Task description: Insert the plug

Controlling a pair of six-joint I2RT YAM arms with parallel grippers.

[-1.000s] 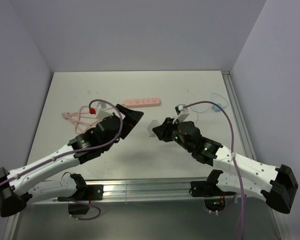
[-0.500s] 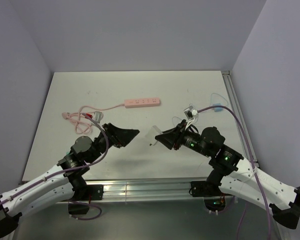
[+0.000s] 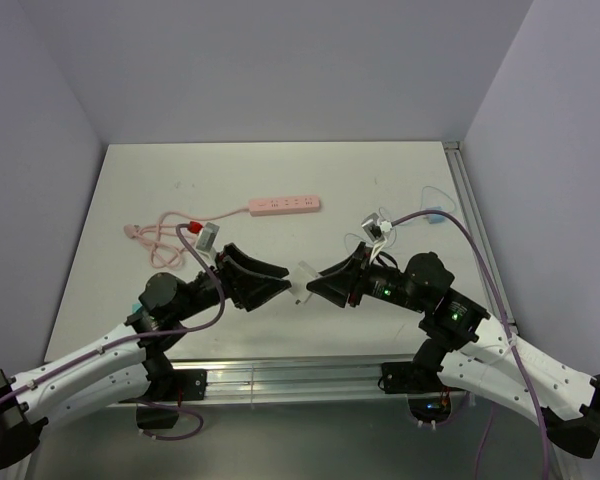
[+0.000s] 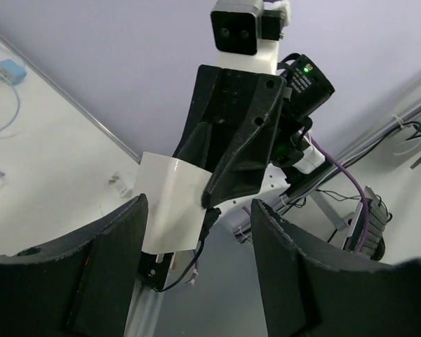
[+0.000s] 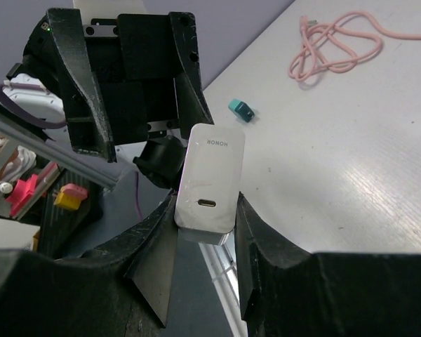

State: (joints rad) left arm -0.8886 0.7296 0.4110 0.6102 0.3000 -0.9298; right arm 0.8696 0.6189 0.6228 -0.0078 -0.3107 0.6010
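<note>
Where the two arms meet above the near middle of the tabletop (image 3: pixel 280 170), the right jaws are closed on the plug, a white charger (image 5: pixel 212 168). They grip its lower end from both sides, so the face with the small oval port and the lettering is turned to the right wrist view. Facing it from the left, the left jaws stand partly open, with the charger's free end off to one side, at the tip of one finger. Whether either finger touches it I cannot tell. Farther back on the left lies a loose coil of pink cord (image 3: pixel 160 232). A small light blue thing with a thin cord lies at the far right of the tabletop near its right edge, well apart from both jaws and held by neither. Slightly beyond, across the far middle, lies the pink power strip (image 3: pixel 285 205), joined to the pink cord.
</note>
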